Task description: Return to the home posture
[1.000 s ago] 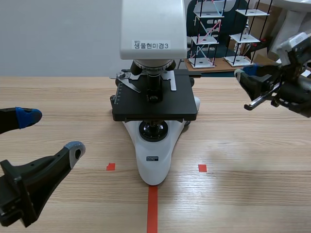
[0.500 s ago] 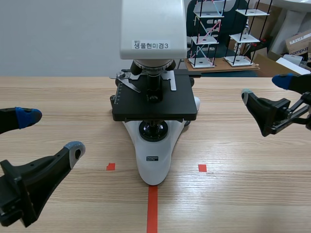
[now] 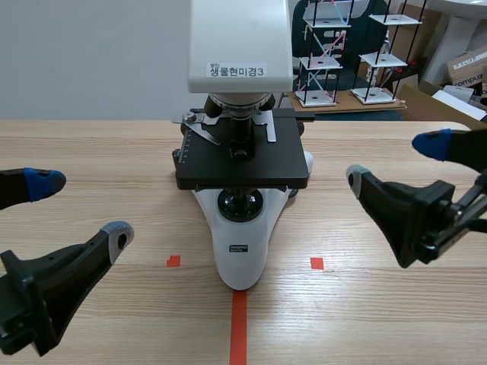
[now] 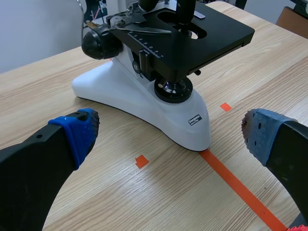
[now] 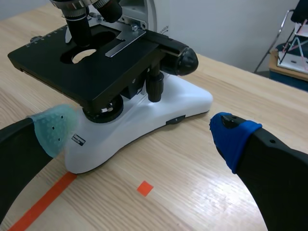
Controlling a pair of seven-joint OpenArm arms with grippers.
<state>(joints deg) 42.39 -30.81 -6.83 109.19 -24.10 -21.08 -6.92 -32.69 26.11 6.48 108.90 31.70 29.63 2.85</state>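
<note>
White-and-black laboratory microscope (image 3: 242, 251) stands mid light wooden counter (image 3: 365, 319). Left jaws wide open, empty, low to left of microscope base. Right jaws wide open, empty, to right of microscope base. Neither touches microscope.

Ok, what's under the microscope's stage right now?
Under the black stage, only the instrument's own parts show: a round black light housing on the white base. Further back the stage covers the space, so that cannot be checked.

One microscope (image 3: 242, 171) and two end effectors (image 3: 82, 207) (image 3: 393, 160).
</note>
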